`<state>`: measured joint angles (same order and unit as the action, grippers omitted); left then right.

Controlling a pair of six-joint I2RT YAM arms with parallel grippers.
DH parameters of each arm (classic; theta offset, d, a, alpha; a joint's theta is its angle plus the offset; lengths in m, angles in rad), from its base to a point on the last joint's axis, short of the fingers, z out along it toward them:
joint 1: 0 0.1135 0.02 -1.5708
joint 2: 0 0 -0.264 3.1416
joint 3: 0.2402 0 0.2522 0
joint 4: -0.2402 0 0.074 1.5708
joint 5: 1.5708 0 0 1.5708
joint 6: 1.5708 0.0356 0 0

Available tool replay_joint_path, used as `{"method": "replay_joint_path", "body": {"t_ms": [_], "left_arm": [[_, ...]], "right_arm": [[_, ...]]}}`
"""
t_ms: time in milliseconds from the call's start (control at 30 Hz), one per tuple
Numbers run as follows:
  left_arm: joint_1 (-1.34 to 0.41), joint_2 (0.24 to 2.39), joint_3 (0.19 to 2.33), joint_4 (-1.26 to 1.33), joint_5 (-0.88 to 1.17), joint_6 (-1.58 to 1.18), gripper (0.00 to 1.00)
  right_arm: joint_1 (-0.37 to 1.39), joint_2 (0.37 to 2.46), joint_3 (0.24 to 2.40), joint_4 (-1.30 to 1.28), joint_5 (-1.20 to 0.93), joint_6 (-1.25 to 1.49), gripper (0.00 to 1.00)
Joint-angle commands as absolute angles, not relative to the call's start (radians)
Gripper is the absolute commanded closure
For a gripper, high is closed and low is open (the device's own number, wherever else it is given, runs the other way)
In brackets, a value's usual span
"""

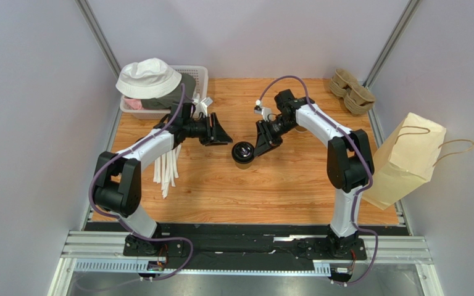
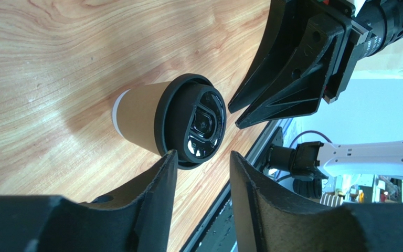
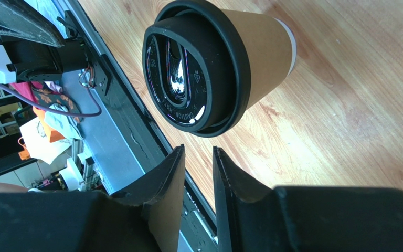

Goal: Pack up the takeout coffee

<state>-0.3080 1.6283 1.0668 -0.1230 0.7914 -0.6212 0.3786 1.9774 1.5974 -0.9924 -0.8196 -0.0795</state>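
The cup [image 1: 243, 152] stands upright in the middle of the table [image 1: 295, 191], lid [image 3: 180, 68] on, between my two grippers. My left gripper [image 2: 201, 157] is part open and empty, near the lid. My right gripper [image 3: 198, 152] is only narrowly parted, also empty, close by the rim. I judge the cup light, thin-walled and easy to crush or tip, so I'd take the paper wall below the lid, gently.

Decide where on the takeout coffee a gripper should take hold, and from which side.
Probably the tan wall just under the black lid, approached level from either side: the takeout coffee stands upright, and the wider lid rim would stop slipping.
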Motion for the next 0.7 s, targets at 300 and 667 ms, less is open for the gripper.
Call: {"method": "replay_joint_path", "body": {"t_ms": [300, 667], "left_arm": [[-0.207, 1.597, 1.081, -0.185, 0.861, -0.537, 0.34], [-0.153, 1.513, 0.942, -0.201, 0.873, -0.561, 0.34]], "right_arm": [[0.414, 2.016, 1.583, -0.884, -0.893, -0.055, 0.63], [0.434, 2.025, 1.604, -0.85, -0.888, -0.017, 0.53]]}}
